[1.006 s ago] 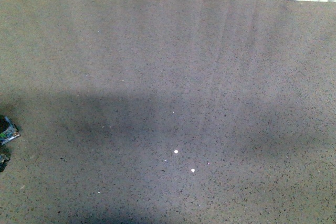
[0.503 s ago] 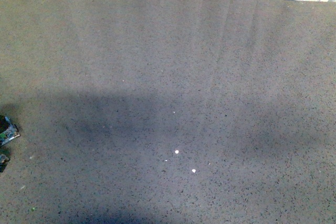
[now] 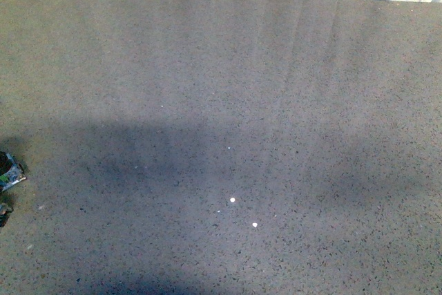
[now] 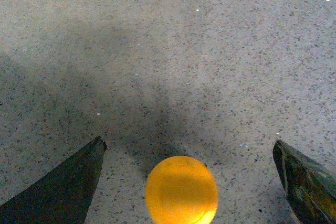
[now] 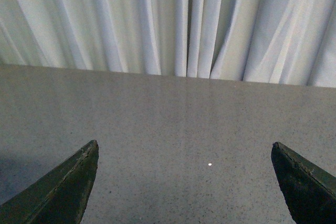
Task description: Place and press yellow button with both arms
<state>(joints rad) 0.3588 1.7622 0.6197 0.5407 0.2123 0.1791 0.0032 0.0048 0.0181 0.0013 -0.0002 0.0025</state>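
While straddling the button (image 4: 181, 190) with left gripper (image 4: 187, 141) spread wide and not touching it, stood at the grasp step; likely needed lowering and closing next. Had right gripper (image 5: 184, 144) agape too, empty.

Nothing readable is showing in any of the views: no text, label, brand, number or sign. The small dark gadget (image 3: 10, 170), sitting at the near left edge of the table (image 3: 228, 88), is showing teal and pale marks. These are coming out too small and blurred to tell whether they are lettering.
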